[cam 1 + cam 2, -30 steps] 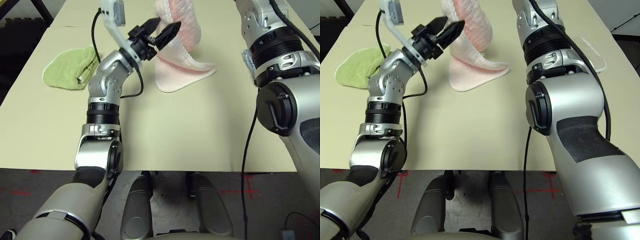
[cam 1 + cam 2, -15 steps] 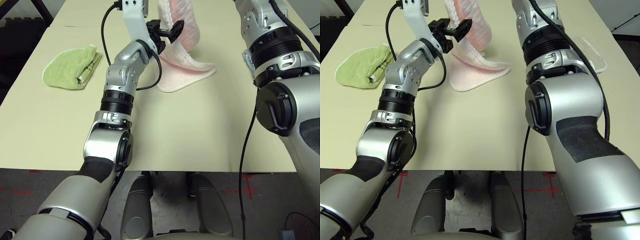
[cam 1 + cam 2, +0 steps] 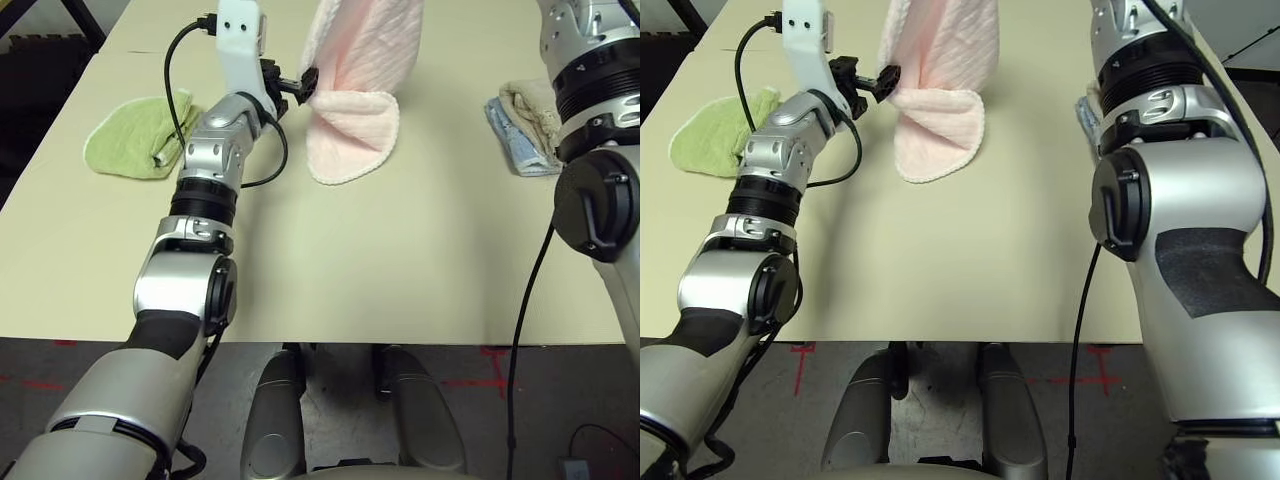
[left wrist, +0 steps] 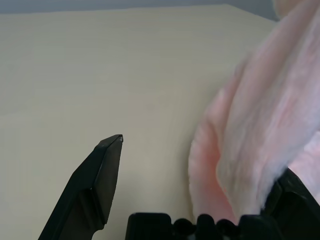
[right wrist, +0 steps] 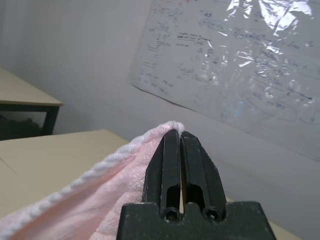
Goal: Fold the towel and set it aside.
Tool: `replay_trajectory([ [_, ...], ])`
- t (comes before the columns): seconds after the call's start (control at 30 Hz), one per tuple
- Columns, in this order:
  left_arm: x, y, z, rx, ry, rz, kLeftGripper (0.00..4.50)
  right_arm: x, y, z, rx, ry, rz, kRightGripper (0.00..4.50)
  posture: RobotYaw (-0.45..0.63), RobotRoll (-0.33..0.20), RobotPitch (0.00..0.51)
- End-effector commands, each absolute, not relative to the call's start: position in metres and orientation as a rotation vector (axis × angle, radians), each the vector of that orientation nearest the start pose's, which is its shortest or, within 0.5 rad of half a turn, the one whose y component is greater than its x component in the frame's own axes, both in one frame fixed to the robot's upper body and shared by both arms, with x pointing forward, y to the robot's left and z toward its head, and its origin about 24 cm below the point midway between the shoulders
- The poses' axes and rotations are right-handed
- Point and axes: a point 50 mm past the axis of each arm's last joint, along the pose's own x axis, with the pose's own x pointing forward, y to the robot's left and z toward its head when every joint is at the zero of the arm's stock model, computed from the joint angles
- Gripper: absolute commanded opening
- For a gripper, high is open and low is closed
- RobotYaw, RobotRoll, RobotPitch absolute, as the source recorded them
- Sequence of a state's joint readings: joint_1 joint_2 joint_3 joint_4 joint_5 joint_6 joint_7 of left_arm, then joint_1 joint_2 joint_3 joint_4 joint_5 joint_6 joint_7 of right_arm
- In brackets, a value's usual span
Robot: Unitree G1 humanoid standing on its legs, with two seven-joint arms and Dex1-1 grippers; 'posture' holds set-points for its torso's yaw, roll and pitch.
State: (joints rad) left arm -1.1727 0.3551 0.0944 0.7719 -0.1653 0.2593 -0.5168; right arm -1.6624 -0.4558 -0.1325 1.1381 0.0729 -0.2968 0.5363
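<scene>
The pink towel (image 3: pixel 352 95) hangs above the far middle of the surface (image 3: pixel 400 250), its lower fold resting there. The right gripper (image 5: pixel 181 145) is clamped together on the towel's top edge, holding it up. The left gripper (image 4: pixel 200 165), jaws wide apart, sits at the hanging towel's 9 o'clock side, one finger touching the cloth. A green cloth (image 3: pixel 135 135) lies well apart at 9 o'clock; folded towels (image 3: pixel 525 125) lie at 3 o'clock.

The top of the towel (image 3: pixel 352 95) is cut off by the upper frame edge in both eye views. Folded towels (image 3: pixel 522 125) at the right are partly hidden by the right forearm.
</scene>
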Motion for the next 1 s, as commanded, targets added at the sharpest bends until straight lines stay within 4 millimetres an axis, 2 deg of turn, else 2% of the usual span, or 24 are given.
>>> replay_trajectory([
  [0.03,0.404,0.166,0.244,0.15,-0.076,-0.578,4.5,0.368,-0.172,0.435,-0.341,-0.862,0.394,0.04,0.0,0.0,0.256],
  [0.2,0.397,0.18,0.241,0.178,-0.037,-0.677,4.5,0.366,-0.19,0.434,-0.349,-0.847,0.376,0.04,-0.01,0.0,0.249],
  [0.43,0.393,0.197,0.241,0.226,-0.01,-0.747,4.5,0.365,-0.201,0.427,-0.342,-0.836,0.393,0.04,-0.01,0.0,0.243],
  [0.57,0.398,0.209,0.241,0.268,-0.007,-0.664,4.5,0.365,-0.199,0.428,-0.333,-0.836,0.418,0.04,-0.02,0.0,0.239],
  [0.73,0.405,0.214,0.225,0.382,0.015,-0.501,4.5,0.367,-0.183,0.425,-0.315,-0.834,0.504,0.04,-0.01,0.0,0.241],
  [0.83,0.404,0.205,0.219,0.392,-0.015,-0.519,4.5,0.368,-0.177,0.423,-0.306,-0.83,0.533,0.04,0.0,0.0,0.241],
  [0.97,0.38,0.154,0.24,0.196,-0.144,-0.84,4.5,0.371,-0.163,0.421,-0.304,-0.815,0.587,0.04,0.02,0.0,0.242],
  [1.0,0.373,0.147,0.244,0.162,-0.157,-0.885,4.5,0.371,-0.161,0.421,-0.303,-0.815,0.593,0.04,0.02,0.0,0.242],
])
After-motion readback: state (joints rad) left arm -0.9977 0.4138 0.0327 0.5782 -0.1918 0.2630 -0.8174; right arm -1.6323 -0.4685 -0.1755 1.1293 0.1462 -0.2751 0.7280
